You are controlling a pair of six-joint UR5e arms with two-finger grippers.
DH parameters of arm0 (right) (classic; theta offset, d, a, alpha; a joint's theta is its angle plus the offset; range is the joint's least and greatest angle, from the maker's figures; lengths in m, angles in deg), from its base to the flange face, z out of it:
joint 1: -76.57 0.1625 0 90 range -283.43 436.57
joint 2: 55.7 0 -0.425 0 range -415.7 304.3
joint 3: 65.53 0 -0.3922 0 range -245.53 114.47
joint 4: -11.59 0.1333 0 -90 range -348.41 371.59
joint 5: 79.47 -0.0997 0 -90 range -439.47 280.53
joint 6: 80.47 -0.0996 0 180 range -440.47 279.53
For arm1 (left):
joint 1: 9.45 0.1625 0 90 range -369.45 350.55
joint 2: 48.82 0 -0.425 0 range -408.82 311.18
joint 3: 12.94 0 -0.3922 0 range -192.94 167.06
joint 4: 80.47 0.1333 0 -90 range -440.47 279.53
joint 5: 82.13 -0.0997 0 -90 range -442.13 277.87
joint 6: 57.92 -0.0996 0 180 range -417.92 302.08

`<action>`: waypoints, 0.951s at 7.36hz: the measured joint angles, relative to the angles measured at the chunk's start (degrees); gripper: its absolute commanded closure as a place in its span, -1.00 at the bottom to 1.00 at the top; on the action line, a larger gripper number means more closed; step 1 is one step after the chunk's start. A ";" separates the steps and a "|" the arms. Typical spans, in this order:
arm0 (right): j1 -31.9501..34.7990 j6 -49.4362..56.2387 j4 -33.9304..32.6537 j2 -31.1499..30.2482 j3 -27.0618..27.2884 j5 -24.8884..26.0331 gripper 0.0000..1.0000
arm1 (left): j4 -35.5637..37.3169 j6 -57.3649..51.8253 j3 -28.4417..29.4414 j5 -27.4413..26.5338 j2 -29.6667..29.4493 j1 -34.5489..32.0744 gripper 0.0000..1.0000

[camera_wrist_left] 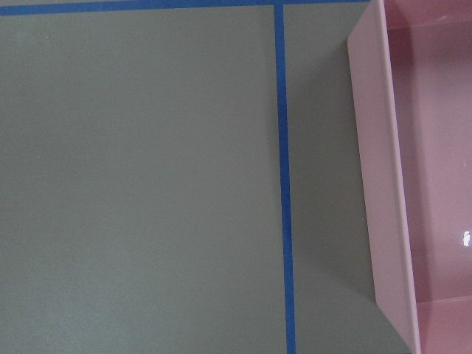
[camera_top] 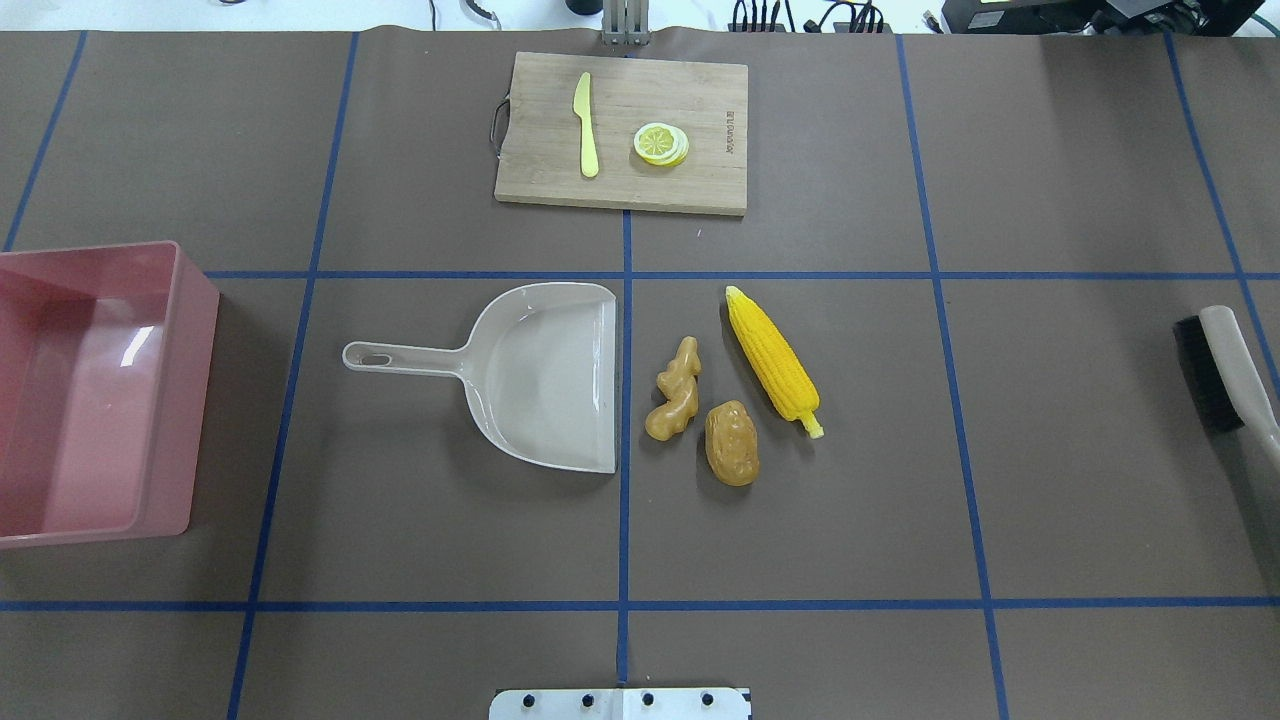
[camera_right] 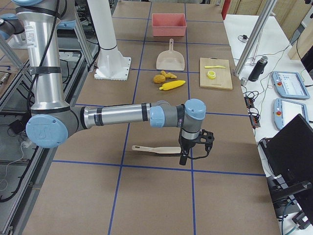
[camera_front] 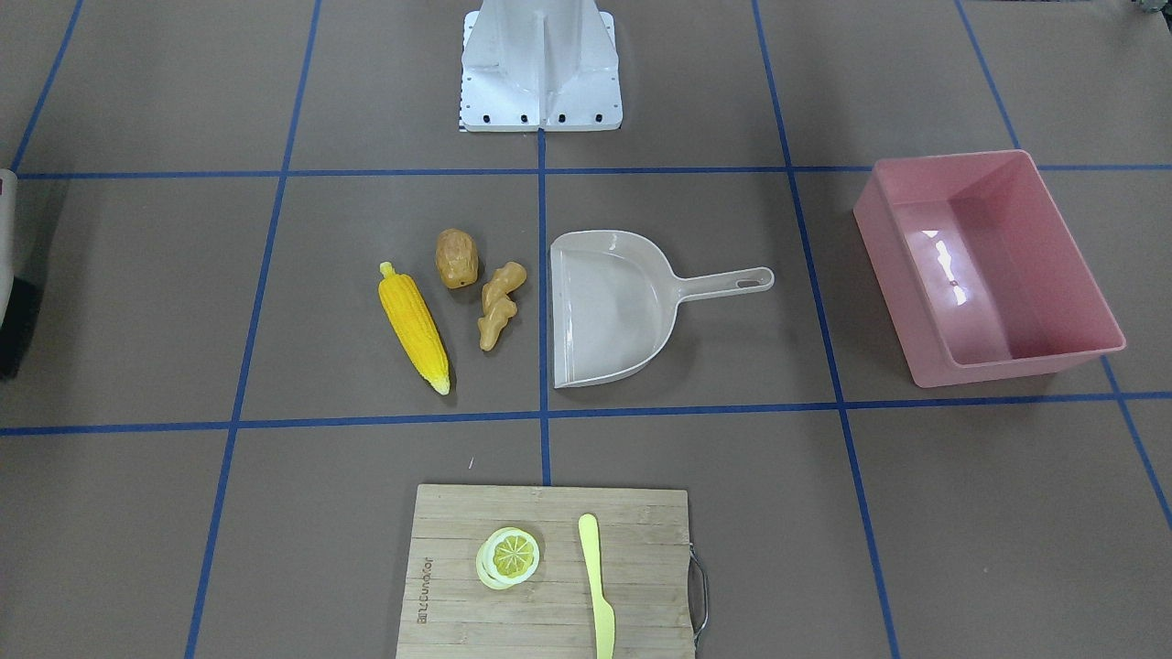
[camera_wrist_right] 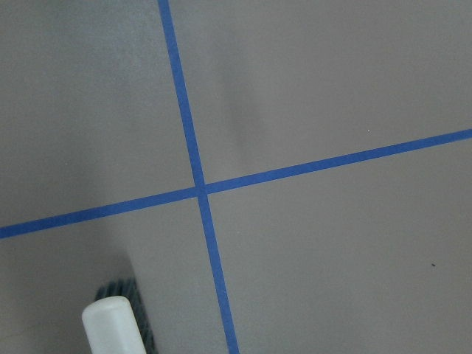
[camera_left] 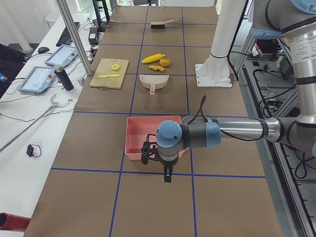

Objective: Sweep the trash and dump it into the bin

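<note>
The trash lies mid-table: a yellow corn cob, a tan potato and a beige ginger root, just right of a beige dustpan. The pink bin stands at the table's left end and holds nothing; its rim shows in the left wrist view. My left gripper hangs above the table beside the bin. My right gripper hangs at the bristle end of a brush. Both grippers show only in the side views, so I cannot tell whether they are open or shut.
A wooden cutting board at the far side carries a pale yellow knife and a lemon slice. The brush lies at the right edge. The robot's base plate is at the near edge.
</note>
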 measured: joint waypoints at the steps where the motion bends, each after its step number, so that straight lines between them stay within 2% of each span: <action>1: -0.03 0.02 0.00 0.03 -0.01 -0.09 -1.00 | -0.01 -0.01 -0.12 0.02 0.02 0.00 -0.97; 5: -0.07 0.11 -0.07 -0.80 1.05 -3.63 -1.00 | -0.09 -0.08 -0.36 0.11 0.45 -0.01 -0.97; 7: 0.10 0.16 -0.01 -2.93 7.02 -4.02 -1.00 | -0.07 -0.01 -0.39 0.12 0.41 -0.01 -0.97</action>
